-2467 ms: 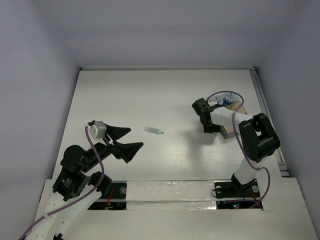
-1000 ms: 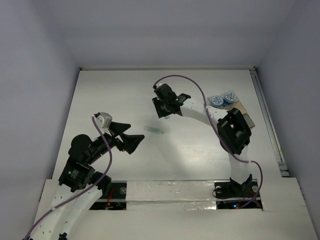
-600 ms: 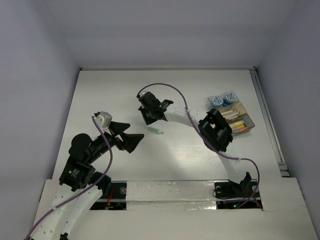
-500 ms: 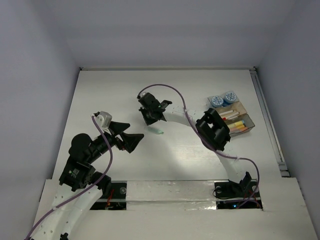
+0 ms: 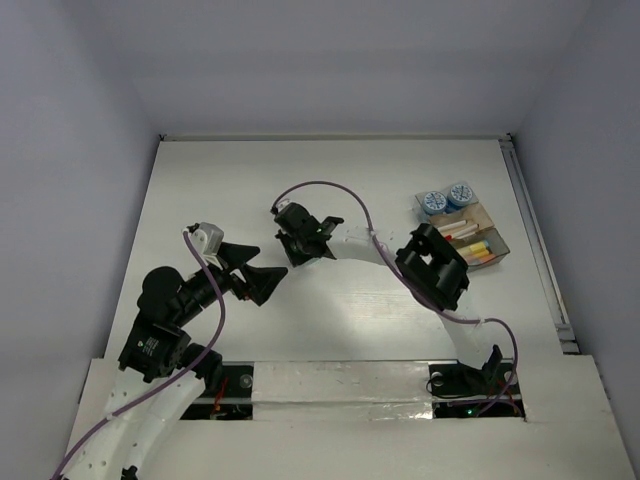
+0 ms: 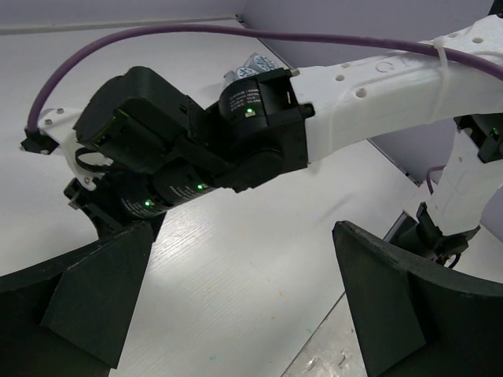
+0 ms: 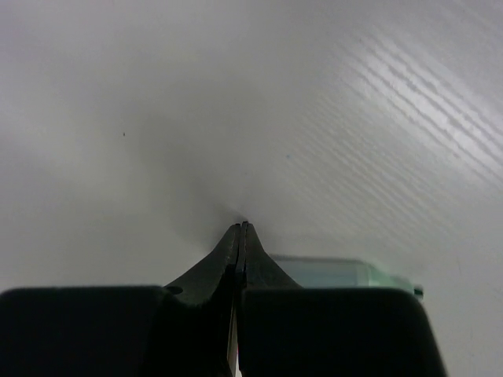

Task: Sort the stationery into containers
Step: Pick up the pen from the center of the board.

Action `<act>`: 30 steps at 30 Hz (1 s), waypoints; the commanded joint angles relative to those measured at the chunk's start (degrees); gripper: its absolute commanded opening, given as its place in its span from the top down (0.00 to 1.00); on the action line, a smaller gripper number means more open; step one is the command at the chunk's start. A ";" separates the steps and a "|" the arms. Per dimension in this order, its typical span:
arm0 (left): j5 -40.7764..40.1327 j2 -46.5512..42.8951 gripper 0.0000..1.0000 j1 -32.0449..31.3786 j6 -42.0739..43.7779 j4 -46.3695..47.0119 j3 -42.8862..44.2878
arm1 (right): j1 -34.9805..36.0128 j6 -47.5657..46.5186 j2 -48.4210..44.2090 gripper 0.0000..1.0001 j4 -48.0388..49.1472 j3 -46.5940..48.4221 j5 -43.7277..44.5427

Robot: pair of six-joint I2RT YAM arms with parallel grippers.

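Note:
A pale green pen (image 7: 330,272) lies flat on the white table, right beside my right gripper (image 7: 241,225). That gripper's tips are pressed together on the tabletop with nothing between them; the pen is outside the jaws. From above, the right gripper (image 5: 300,245) covers the pen. My left gripper (image 5: 255,272) is wide open and holds nothing, just left of the right one. In its own view the left gripper (image 6: 242,236) faces the right wrist. The containers (image 5: 497,236) sit at the right with orange and yellow pieces (image 5: 478,248) inside. Two blue-and-white pots (image 5: 446,197) stand behind them.
The right arm (image 5: 360,243) stretches across the middle of the table from the trays toward the left. A purple cable (image 5: 330,186) loops above it. White walls close the table at the back and sides; a metal rail (image 5: 535,240) runs along the right edge.
The right arm swung from the trays leftward to the green pen and came down beside it. Its jaws went from partly open to shut. The left arm barely moved.

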 commanded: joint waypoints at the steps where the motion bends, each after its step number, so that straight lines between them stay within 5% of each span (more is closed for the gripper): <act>1: 1.14 0.47 0.01 0.39 0.55 3.55 0.37 | 1.09 0.69 -3.56 1.00 -1.33 -4.16 -1.61; 12: 1.49 0.65 0.01 0.92 0.46 3.72 0.29 | 1.09 0.69 -6.90 0.98 -1.86 -3.91 -1.17; 23: 1.40 0.47 0.01 0.92 0.55 3.55 0.37 | 1.09 -2.82 -10.95 0.58 -4.58 -1.88 0.76; 30: 1.14 0.56 0.01 0.92 0.73 3.20 0.55 | -2.43 -23.20 -8.05 0.38 -7.47 1.36 -10.12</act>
